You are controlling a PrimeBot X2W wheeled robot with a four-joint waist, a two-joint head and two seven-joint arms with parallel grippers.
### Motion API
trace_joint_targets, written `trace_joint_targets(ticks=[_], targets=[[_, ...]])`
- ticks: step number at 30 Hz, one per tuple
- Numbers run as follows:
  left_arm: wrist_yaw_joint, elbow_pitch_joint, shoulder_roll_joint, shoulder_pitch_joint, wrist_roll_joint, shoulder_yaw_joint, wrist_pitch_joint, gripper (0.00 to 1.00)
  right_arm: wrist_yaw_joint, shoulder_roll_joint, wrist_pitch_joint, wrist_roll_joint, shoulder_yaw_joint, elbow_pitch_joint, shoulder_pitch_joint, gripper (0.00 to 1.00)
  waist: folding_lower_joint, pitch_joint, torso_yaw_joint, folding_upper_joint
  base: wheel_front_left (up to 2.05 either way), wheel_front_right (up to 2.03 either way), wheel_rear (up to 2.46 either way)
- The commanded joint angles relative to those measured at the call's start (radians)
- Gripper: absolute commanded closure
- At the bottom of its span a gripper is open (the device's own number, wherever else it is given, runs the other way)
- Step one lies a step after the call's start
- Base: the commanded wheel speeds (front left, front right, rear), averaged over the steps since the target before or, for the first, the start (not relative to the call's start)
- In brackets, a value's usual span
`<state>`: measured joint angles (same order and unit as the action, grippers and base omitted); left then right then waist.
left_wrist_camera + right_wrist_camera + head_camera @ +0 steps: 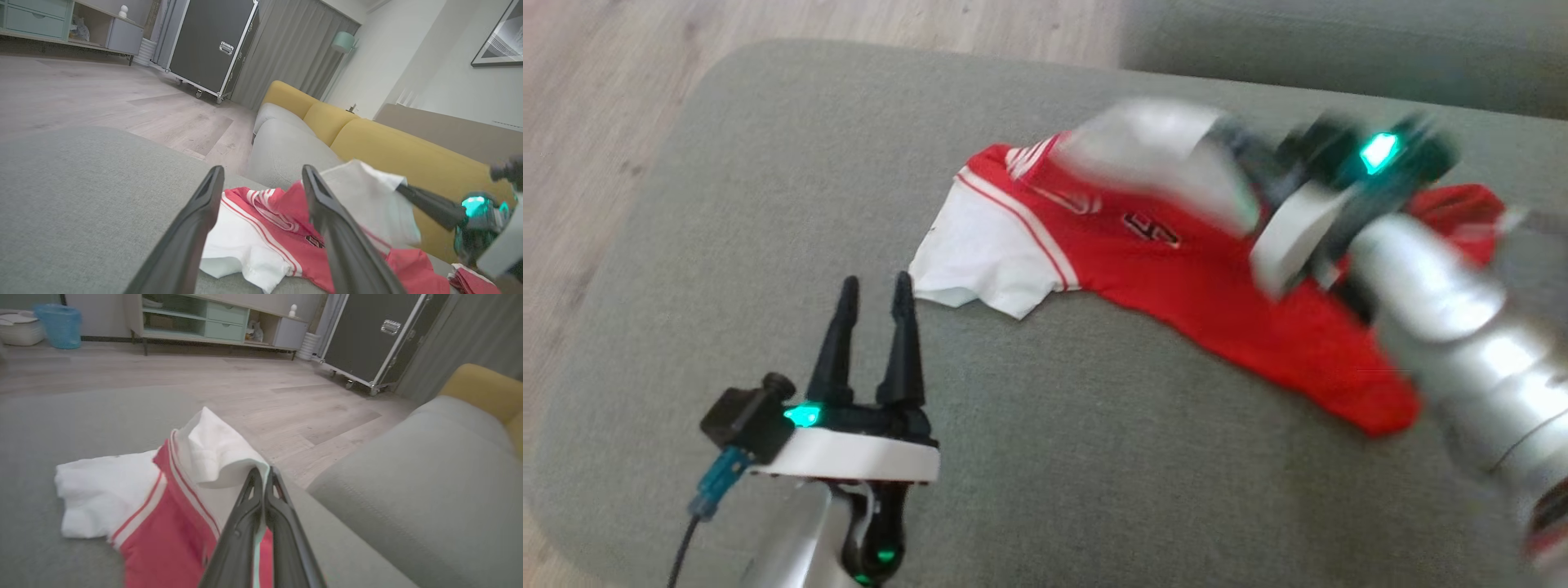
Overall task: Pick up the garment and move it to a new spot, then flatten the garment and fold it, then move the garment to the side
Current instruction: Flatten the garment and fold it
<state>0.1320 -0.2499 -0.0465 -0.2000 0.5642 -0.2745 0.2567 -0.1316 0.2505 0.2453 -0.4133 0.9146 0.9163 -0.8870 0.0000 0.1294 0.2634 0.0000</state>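
Head view, left side first: your left claw hangs over the grey cushion with its jaws spread wide and nothing between them. Its fingertips point towards the garment, and the near white sleeve lies flat just beside the right-hand fingertip. Whether they touch, you can't tell from here. The left wrist view puts that sleeve and the striped shoulder seam ahead of the claw, framed between its two fingers.

Moving to the middle, the garment is a red jersey with white stripes and a dark number on the chest. It lies rumpled across the centre and right of the cushion, with its red hem trailing towards the near right.

Now the right side: your right claw is clenched, fingers pressed together on the edge of the far white sleeve. That sleeve stands up off the cushion while the rest of the jersey stays down. In the head view the right arm is motion-blurred above the jersey's right half. Beyond it in the left wrist view rises a yellow sofa back.
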Motion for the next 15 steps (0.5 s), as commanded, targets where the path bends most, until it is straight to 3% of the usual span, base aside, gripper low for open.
trace_joint_targets(ticks=[1,8,9,10,15], targets=[[-0.001,0.036,-0.004,-0.040,0.011,0.006,0.005,0.00,0.001,0.039,-0.011,-0.003,-0.030,-0.021,-0.091,1.00,0.0000,0.034,0.039,0.0000,0.00,0.00,0.00],[-0.001,0.041,-0.004,-0.098,0.059,-0.078,0.005,0.00,0.001,0.192,-0.060,0.070,-0.103,0.104,-0.380,1.00,0.0000,0.134,0.163,0.0000,0.00,0.00,0.00],[-0.001,0.041,-0.004,-0.105,0.065,-0.088,0.005,0.00,0.001,0.202,-0.056,0.103,-0.102,0.133,-0.419,0.75,0.0000,0.145,0.177,0.0000,0.00,0.00,0.00],[-0.001,0.042,-0.004,-0.110,0.071,-0.095,0.005,0.00,0.001,0.207,-0.063,0.132,-0.102,0.169,-0.453,0.00,0.0000,0.159,0.188,0.0000,0.00,0.00,0.00],[-0.001,0.047,-0.004,-0.137,0.092,-0.112,0.005,0.00,0.001,0.192,-0.096,0.217,-0.130,0.307,-0.564,0.00,0.0000,0.194,0.216,0.0000,0.00,0.00,0.00]])
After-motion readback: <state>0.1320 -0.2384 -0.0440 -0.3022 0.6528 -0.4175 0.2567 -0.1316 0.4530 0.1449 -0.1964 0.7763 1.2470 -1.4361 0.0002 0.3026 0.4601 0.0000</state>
